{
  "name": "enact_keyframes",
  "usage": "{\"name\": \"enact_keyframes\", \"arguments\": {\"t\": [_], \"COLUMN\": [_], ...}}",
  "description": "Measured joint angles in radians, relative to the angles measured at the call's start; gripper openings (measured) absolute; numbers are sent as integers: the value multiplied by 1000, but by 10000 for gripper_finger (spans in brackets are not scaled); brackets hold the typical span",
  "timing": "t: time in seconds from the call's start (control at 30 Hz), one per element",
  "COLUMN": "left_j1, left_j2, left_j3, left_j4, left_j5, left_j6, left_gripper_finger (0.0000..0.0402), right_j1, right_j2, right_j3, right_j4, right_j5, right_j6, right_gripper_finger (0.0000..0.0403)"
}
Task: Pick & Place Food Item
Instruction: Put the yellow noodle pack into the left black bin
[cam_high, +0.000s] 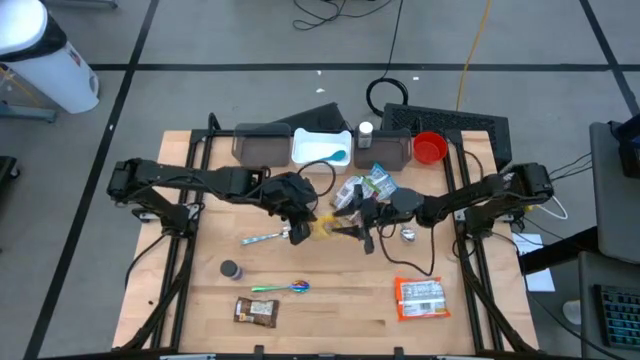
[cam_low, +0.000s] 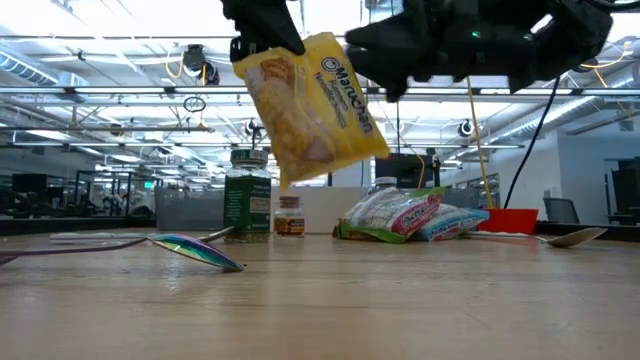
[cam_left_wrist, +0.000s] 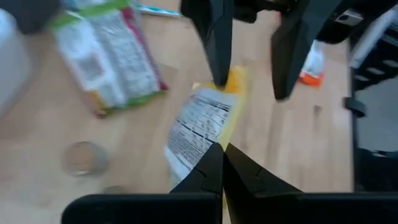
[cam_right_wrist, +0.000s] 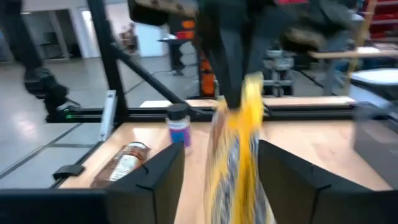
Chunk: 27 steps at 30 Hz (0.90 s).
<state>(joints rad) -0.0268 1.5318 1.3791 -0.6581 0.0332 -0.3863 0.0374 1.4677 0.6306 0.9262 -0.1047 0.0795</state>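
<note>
Noodles in a yellow packet (cam_low: 312, 108) hang in the air above the middle of the wooden table (cam_high: 330, 305), tilted, with printed lettering on the front and a white nutrition panel on the back. The left gripper (cam_left_wrist: 222, 163) is clenched on one edge of the packet, its two dark fingers pressed together on the wrapper. The right gripper (cam_right_wrist: 219, 163) faces it from the other side with its fingers spread apart; the packet hangs between them, and whether they touch it cannot be told. Seen from above, both arms reach in toward the table's centre and the two grippers meet there, with the packet (cam_high: 322, 228) showing as a small yellow patch between them.

Below and behind the packet, a pile of snack bags (cam_low: 405, 215) lies on the table near the back. To one side of them stand a green-labelled jar (cam_low: 247, 207) and a smaller bottle (cam_low: 289, 216). A shiny iridescent spoon (cam_low: 195, 249) lies closer to the front. At the back edge sit a red bowl (cam_high: 429, 148), a white tray (cam_high: 322, 146) and two dark bins (cam_high: 262, 144). Near the front edge lie a brown snack bar (cam_high: 255, 312) and an orange packet (cam_high: 421, 297), well apart from each other.
</note>
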Motion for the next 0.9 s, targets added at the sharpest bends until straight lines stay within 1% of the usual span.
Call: {"name": "enact_keyframes", "arguments": {"t": [0.13,0.27,0.4,0.5,0.6,0.7,0.9], "left_j1": [39,109,221,324,442,555,768], "left_j2": [0,-16,-57,-99,-136,-147,-138], "left_j3": [119,236,316,338,343,343,342], "left_j4": [-127,-233,-298,-336,-340,-337,-350], "left_j5": [-68,-134,-175,-198,-199,-179,-72], "left_j6": [30,52,63,63,49,36,36], "left_gripper_finger": [1,1,1,1,1,1,0], "right_j1": [-5,-3,-3,-3,-3,-4,-5], "right_j2": [-93,-191,-264,-295,-313,-316,-311], "right_j3": [-70,-156,-237,-284,-309,-315,-313], "right_j4": [-2,5,86,160,180,180,185], "right_j5": [100,203,213,213,214,216,214], "right_j6": [12,11,14,17,17,14,14], "right_gripper_finger": [211,217,213,208,204,204,204]}}
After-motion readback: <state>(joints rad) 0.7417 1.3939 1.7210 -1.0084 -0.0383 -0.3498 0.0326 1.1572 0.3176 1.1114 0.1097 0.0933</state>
